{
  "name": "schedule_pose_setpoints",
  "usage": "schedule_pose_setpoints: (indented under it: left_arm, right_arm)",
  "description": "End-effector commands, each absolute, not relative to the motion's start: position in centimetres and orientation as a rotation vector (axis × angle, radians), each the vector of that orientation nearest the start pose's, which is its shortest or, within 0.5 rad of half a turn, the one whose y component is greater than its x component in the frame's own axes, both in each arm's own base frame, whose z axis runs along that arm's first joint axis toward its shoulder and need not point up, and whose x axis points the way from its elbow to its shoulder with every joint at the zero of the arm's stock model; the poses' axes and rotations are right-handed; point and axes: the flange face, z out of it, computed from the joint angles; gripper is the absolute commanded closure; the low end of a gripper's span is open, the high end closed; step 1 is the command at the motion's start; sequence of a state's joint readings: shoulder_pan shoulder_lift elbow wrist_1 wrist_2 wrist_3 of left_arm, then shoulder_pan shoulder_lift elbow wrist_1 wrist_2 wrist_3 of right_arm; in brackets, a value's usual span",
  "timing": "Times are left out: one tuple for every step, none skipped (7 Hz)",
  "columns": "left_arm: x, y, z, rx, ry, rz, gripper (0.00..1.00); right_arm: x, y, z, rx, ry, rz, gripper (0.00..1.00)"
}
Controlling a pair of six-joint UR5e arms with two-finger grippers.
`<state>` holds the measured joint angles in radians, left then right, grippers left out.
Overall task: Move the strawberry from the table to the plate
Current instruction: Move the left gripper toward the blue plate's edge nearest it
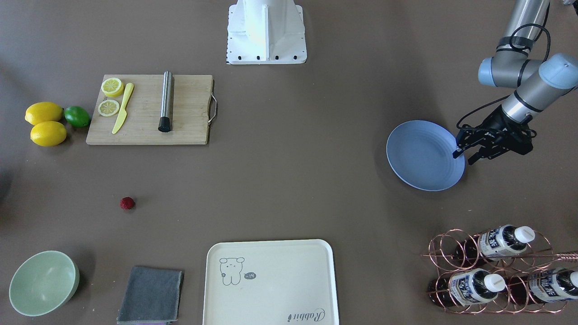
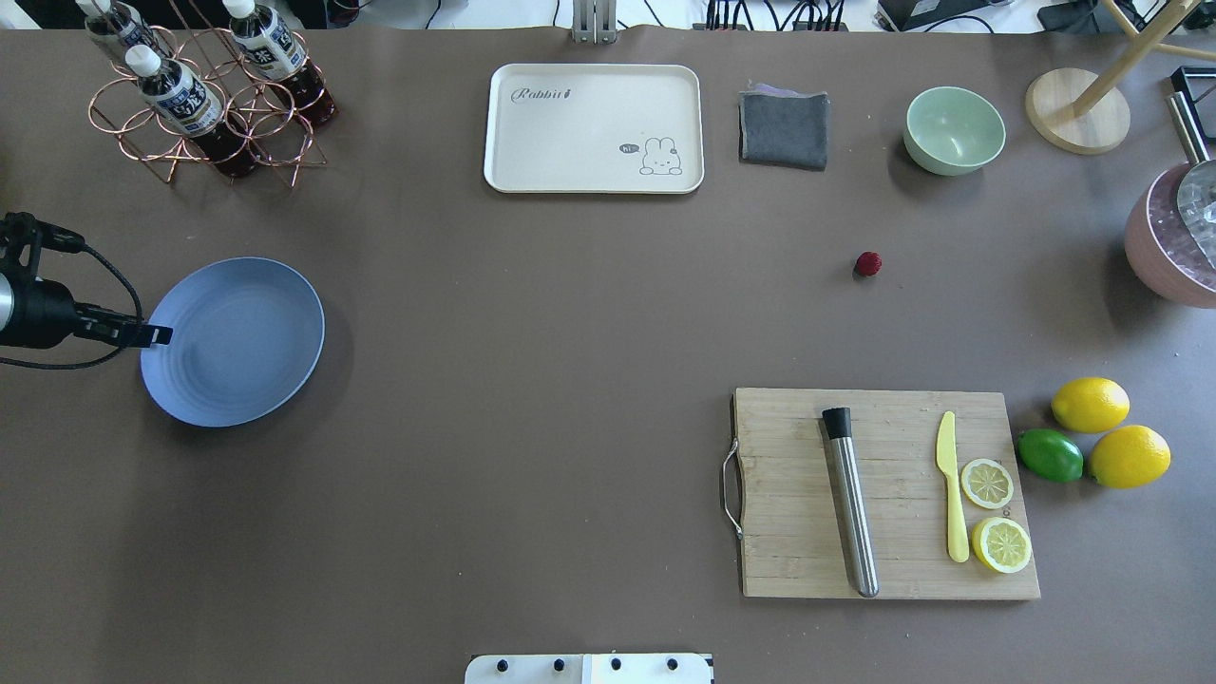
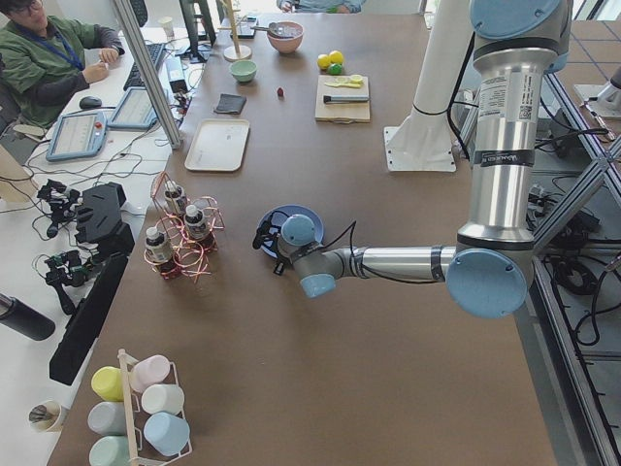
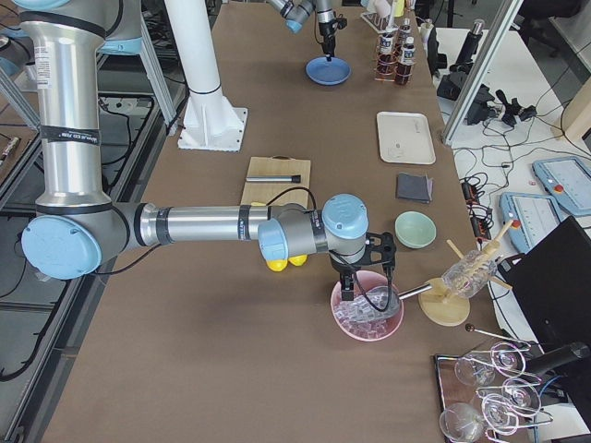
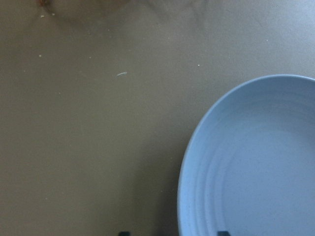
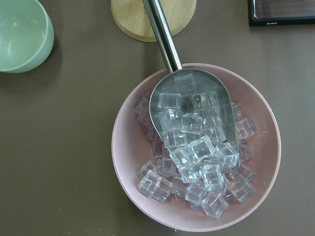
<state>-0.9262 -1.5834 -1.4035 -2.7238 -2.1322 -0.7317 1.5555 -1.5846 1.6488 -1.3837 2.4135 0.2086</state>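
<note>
The strawberry (image 1: pixel 127 203) (image 2: pixel 867 263), a tiny dark-red berry, lies alone on the brown table (image 1: pixel 293 180), between the cutting board and the green bowl. The blue-grey plate (image 1: pixel 424 155) (image 2: pixel 233 340) sits far off on the robot's left side with nothing on it. My left gripper (image 1: pixel 465 156) is open at the plate's outer rim; the left wrist view shows that rim (image 5: pixel 184 167) between the two fingertips. My right gripper (image 4: pixel 360 288) hangs over a pink bowl of ice (image 6: pixel 197 147); it is wide open.
A wooden cutting board (image 1: pixel 149 109) carries a steel tube, a yellow knife and lemon slices, with lemons (image 1: pixel 44 113) and a lime beside it. A cream tray (image 1: pixel 270 282), a grey cloth (image 1: pixel 150 294), a green bowl (image 1: pixel 43 282) and a copper bottle rack (image 1: pixel 494 271) line the operators' side.
</note>
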Motion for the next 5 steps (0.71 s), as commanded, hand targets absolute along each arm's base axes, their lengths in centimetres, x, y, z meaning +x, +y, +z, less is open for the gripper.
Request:
schedule_pose_setpoints:
  left_arm:
    - [25.2,-46.0,60.8,0.430,1.007,0.204,0.66]
    - [25.3,-46.1,60.9,0.429,1.006,0.204,1.00]
    - [25.4,-46.0,60.4,0.426,1.019,0.213,1.00]
    - [25.7,-46.0,60.2,0.404,1.034,0.225,1.00]
    - [25.7,-45.8,59.4,0.365,1.079,0.253,1.00]
  right_arm:
    - [5.1,-49.9,60.2,0.140,-0.858,0.076,0.00]
    - [5.1,-49.9,60.2,0.140,-0.858,0.076,0.00]
    - [5.1,-49.9,60.2,0.141,-0.859,0.075,0.00]
    - [5.1,-49.9,60.2,0.141,-0.860,0.075,0.00]
    - [5.1,-50.0,60.1,0.143,-0.860,0.073,0.00]
